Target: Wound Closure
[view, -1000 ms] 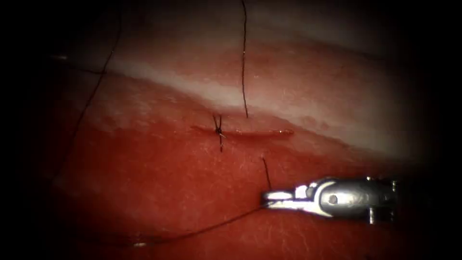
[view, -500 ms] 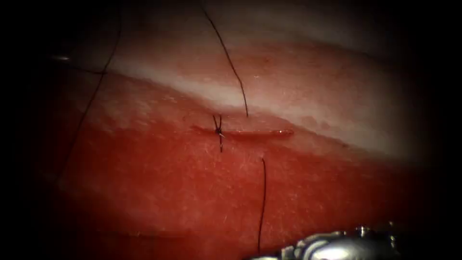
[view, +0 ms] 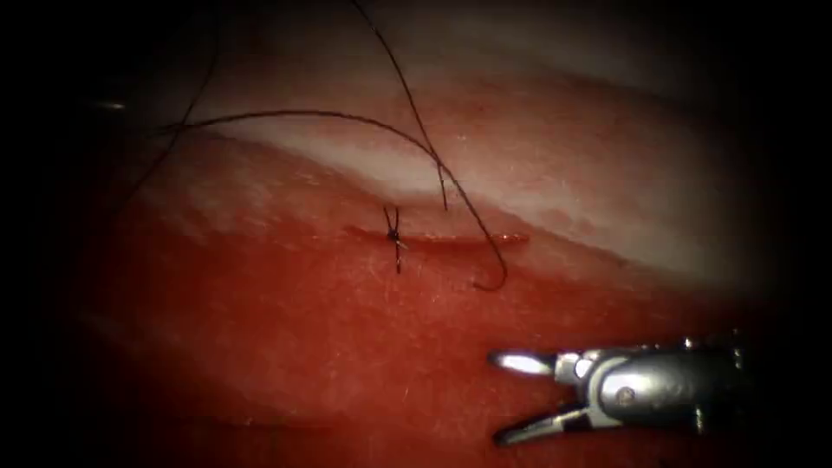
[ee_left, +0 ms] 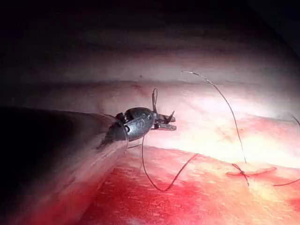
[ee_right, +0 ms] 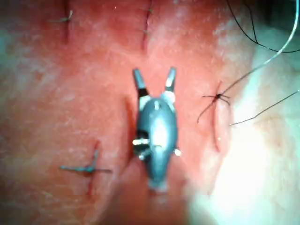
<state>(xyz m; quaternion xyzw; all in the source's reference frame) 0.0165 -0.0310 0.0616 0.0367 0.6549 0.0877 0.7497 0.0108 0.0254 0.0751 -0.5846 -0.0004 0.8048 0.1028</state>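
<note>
The needle cannot be made out. The right tool (view: pixel 507 400) has its jaws spread wide, holding nothing (below the cut (view: pixel 459 238) in the tissue (view: pixel 286 347)); the left tool (ee_left: pixel 169 123) grips the thread (view: pixel 416 143), which crosses the cut.

Endoscope overhead-front; wrist views close along shafts (all share cut (view: pixel 459 238)).

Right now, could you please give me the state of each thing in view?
Right tool: jaws open, holding nothing.
Left tool: jaws shut on the thread.
Cut: one knotted stitch at its left end, the rest unstitched.
Thread: slack, looping across the cut.
</note>
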